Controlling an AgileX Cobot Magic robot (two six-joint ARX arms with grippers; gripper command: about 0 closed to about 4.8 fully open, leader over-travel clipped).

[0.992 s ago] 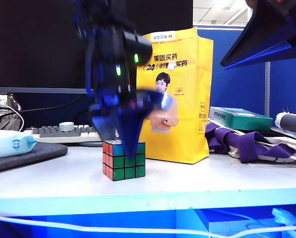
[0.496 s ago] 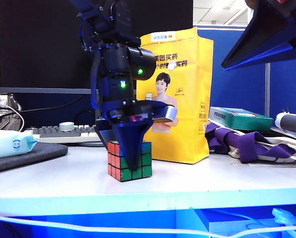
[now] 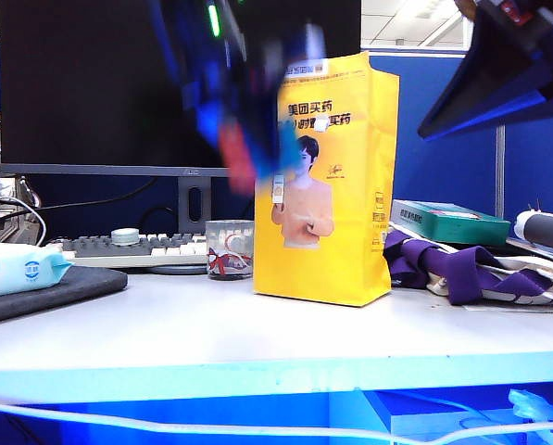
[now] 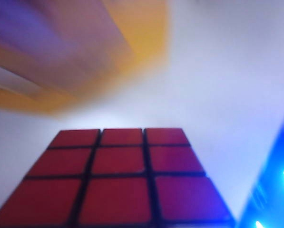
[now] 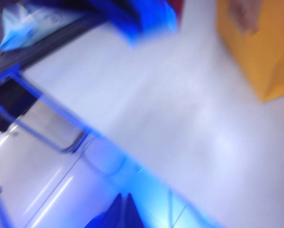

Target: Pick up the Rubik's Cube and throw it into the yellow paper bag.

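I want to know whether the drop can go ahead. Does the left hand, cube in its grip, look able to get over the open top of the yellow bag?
Probably yes. The left hand holds the Rubik's Cube raised beside the yellow paper bag, near its top, and nothing visible blocks the way. The right hand hangs off to the other side.

We see the white table (image 3: 257, 334) lit bright and even, its front edge washed pale blue, and soft shadow only close under the tall yellow paper bag (image 3: 350, 232). Beside that bag's top the left gripper (image 3: 248, 139) is a motion-smeared blue streak. Both wrist views are soft, though the red-faced Rubik's Cube (image 4: 118, 180) keeps fairly crisp black lines.
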